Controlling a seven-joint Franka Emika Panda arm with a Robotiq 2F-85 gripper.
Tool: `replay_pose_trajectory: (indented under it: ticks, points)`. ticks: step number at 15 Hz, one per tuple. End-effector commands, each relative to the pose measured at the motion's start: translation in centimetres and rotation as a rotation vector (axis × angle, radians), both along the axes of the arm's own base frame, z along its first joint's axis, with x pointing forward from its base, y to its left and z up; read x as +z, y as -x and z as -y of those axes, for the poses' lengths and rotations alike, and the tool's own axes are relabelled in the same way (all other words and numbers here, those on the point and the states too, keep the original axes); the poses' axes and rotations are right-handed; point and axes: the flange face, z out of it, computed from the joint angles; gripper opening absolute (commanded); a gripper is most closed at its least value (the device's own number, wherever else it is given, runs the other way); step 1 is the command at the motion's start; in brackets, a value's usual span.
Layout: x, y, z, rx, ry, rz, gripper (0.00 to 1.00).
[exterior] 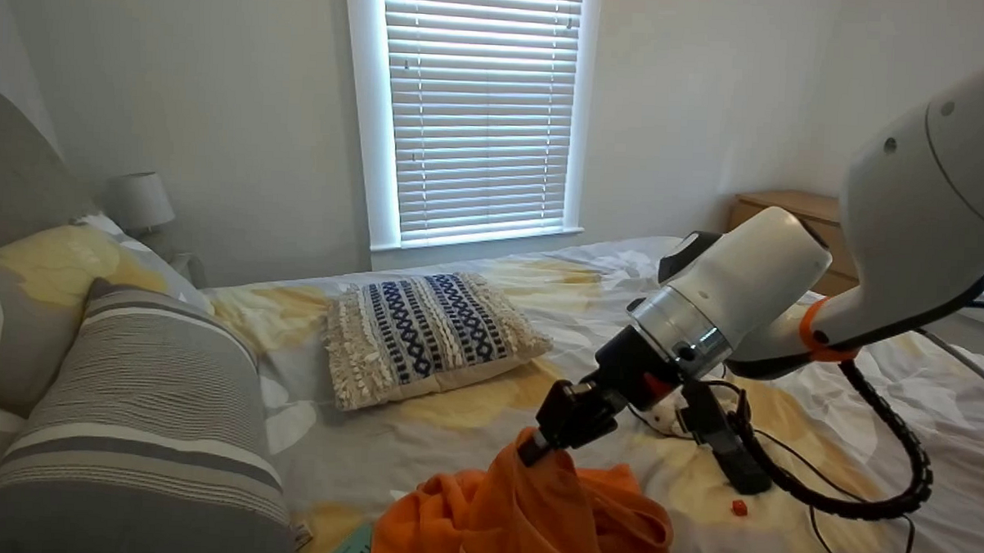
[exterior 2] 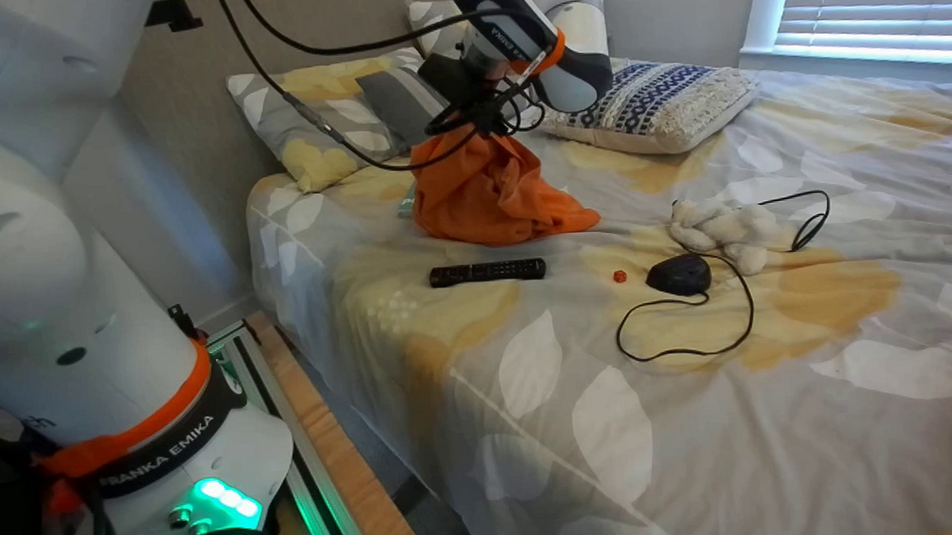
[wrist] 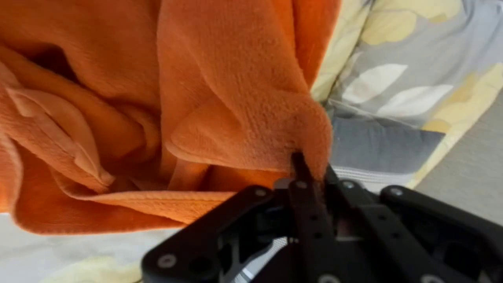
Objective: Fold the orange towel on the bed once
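One towel, peaked on the bed, its tip in the claw

From the left, in an exterior view: a lamp at the back, then the striped pillow in front. Next along, a teal thing, partly out of view, just beside the towel. Then the fringed pillow, beyond the towel and apart from it. And here it is, the towel itself, on the bed, peak pointing up to the claw, folds spreading out below! Long axis? Hard to call through that bunching, but in an exterior view the base runs left to right, one end tapering off to the right. The claw is narrow, fingers pinching a fold of towel between them. And what a look: bright orange, plush, deeply creased, dark pockets between the folds, and in the wrist view a stitched hem running near the lower edge toward the claw. Near the towel but apart, in an exterior view, there's the remote. Onward to the right: a small red bit on the bed and, farther back, a wooden dresser.
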Motion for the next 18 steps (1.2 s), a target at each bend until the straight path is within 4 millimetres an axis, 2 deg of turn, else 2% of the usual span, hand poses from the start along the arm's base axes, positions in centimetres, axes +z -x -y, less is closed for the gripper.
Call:
replay_pose_trajectory:
  ticks: [1,2,8,9,15,18]
  points:
    - [-0.2,-1.9,-1.0,-0.126,-0.129,0.048,0.02]
    - [0.4,-0.9,-0.7,-0.069,-0.073,0.023,0.07]
    - [0.0,-1.7,-1.0,-0.113,-0.114,0.043,0.07]
    - [-0.7,-2.3,-1.3,-0.13,-0.101,0.057,0.02]
    - [-5.2,-5.7,-3.4,-0.347,-0.019,0.113,0.02]
    - [-7.9,-5.6,-5.2,-0.43,-0.007,0.048,0.02]
